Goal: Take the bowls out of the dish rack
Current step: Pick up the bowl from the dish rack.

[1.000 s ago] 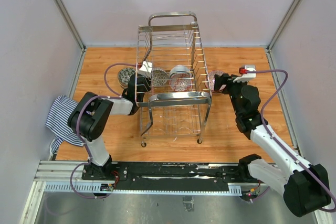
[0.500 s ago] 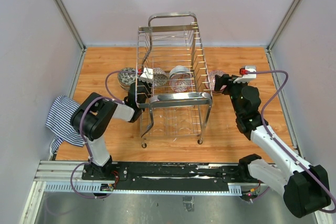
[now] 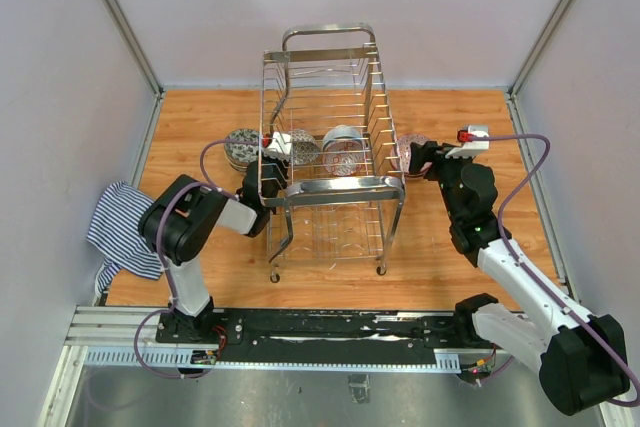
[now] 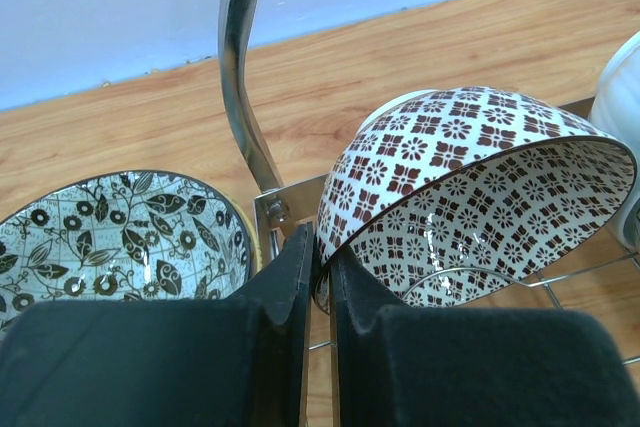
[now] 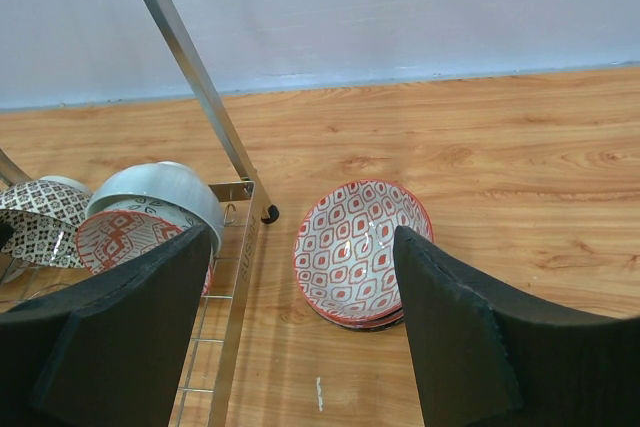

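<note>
The upright post of the dish rack [image 4: 240, 77] rises just beyond the left end effector [image 4: 322, 247]. To its left, outside the rack, a leaf-patterned bowl [image 4: 110, 237] sits on the bench [image 4: 400, 57]. This end effector is clenched on the rim of a brown-patterned bowl [image 4: 470, 197], which is tilted on the rack's wires. The right end effector [image 5: 300, 247] is spread wide and grips nothing, poised over a red-patterned bowl [image 5: 362, 249] on the bench beside the rack's corner. To its left, a grey bowl [image 5: 160, 189] stands in the rack.
</note>
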Robot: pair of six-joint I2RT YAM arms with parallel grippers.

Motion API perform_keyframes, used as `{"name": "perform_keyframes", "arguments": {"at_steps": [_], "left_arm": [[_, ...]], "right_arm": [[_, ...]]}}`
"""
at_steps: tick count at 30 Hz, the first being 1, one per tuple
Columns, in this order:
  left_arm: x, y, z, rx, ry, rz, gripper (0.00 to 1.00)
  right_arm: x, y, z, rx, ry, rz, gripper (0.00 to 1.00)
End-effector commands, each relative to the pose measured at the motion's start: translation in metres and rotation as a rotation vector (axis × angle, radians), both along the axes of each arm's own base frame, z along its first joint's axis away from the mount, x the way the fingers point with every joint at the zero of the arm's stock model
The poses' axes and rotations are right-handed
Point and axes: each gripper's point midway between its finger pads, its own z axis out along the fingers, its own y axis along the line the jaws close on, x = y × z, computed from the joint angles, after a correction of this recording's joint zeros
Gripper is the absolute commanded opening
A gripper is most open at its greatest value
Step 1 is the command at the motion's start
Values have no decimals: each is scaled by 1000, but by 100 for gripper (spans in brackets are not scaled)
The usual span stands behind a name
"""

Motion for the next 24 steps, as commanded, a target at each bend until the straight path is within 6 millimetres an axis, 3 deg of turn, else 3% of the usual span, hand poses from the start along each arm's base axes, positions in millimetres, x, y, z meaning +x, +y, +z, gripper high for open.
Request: {"name": "perform_keyframes", "arguments": {"at_steps": [1,24], "left_arm": [[0,-20,64,-143,-226,-60,0],[-16,-13,92,-249,-402,-69,1]], "right_arm": [[0,-6,9,12,-31,-17,75],[0,-10,7,2,-22,-28,75]]}}
